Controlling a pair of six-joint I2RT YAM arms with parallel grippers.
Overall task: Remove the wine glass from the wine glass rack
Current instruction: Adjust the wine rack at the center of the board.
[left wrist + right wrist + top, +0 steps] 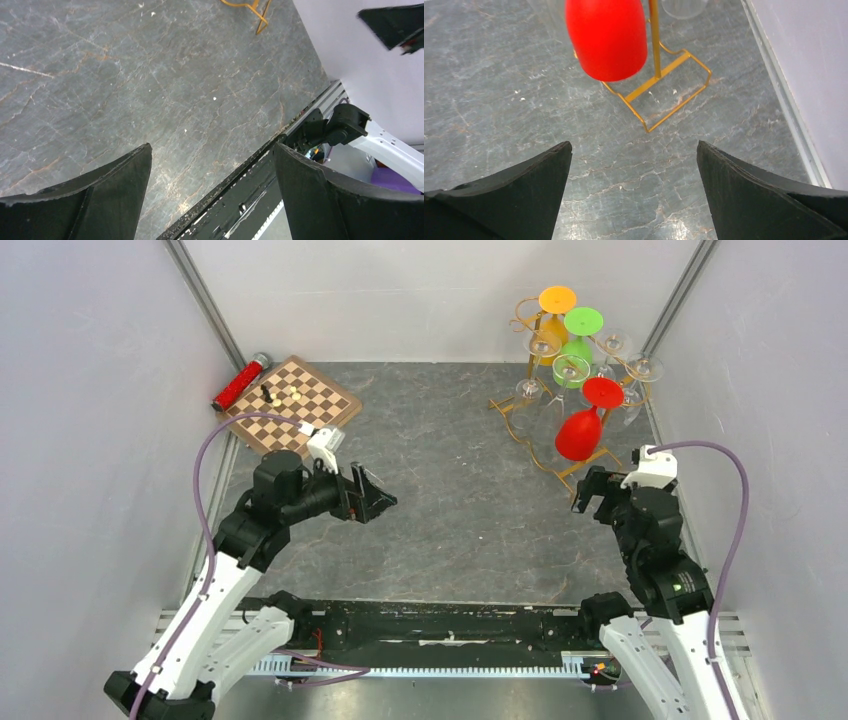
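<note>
Right fingers (524, 195) spread wide, empty. The red glass (606, 37) hangs just ahead on the rack (655, 60) (probably light, slick, brittle); cup its bowl gently.

Bright, even overhead light, shadows faint & soft on table (450, 490). Top view sharp, walls (90, 440) pale, nearly washed out. Wrist views: left claw (212, 147), right claw (634, 145) slightly soft up close

Red wine glass (578, 435) (upside down) on the wine glass rack (529, 350)
</note>
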